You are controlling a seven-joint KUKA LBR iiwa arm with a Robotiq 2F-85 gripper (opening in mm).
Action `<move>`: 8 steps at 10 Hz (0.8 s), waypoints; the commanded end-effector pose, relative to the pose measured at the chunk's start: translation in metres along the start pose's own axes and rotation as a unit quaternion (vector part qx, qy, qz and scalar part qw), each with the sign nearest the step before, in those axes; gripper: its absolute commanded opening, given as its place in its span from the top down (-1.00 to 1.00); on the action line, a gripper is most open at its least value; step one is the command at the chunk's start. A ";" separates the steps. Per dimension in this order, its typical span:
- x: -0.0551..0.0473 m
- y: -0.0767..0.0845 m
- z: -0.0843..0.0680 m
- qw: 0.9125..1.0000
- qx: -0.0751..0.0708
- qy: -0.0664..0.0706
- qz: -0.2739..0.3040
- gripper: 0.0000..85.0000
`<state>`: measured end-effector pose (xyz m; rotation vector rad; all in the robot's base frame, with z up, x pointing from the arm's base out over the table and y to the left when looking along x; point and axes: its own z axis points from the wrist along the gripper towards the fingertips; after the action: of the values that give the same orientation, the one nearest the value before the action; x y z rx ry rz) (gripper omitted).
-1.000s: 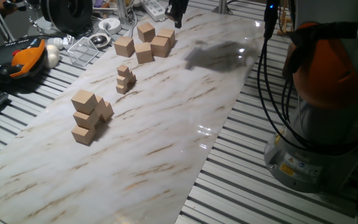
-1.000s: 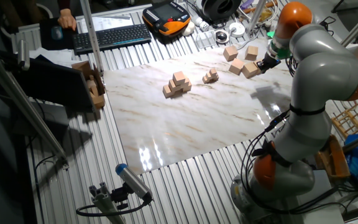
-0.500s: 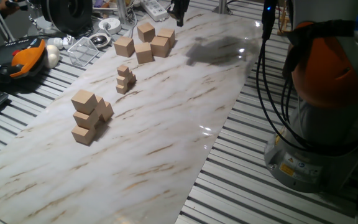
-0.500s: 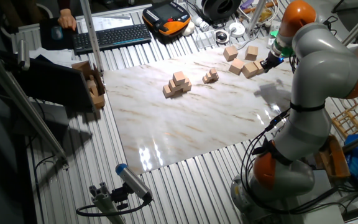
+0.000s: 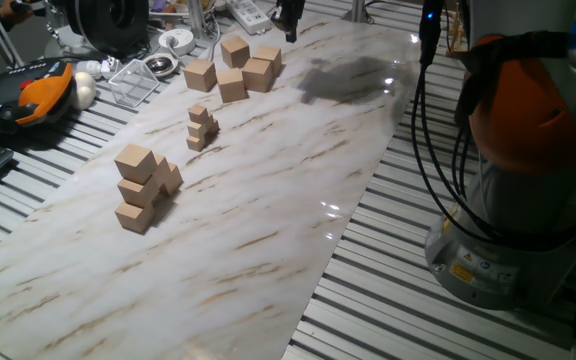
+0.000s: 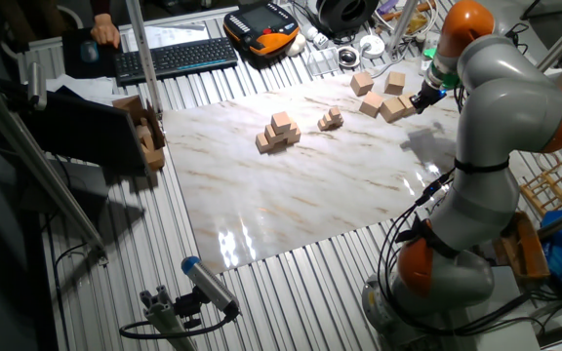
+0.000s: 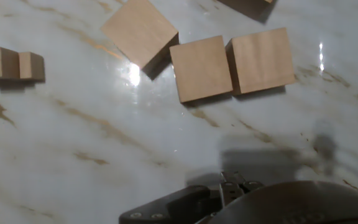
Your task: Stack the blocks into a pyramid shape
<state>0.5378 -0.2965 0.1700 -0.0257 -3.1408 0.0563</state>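
Since loose blocks [image 7: 199, 68] were clustered at 12 o'clock for picking, the gripper [image 5: 288, 22] was held above; claw width couldn't be told.

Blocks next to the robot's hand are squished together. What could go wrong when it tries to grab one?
Two blocks touch side by side, with a third block almost at their corner. A finger of the gripper may not fit between them and could shove a neighbour away. The small cubes stand between these blocks and the stacked pile, so a low carry might knock them over.
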 end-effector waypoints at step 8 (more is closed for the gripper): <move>-0.018 -0.022 -0.011 1.000 0.000 0.007 0.002 1.00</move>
<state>0.5554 -0.3180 0.1820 -0.0297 -3.1280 0.0563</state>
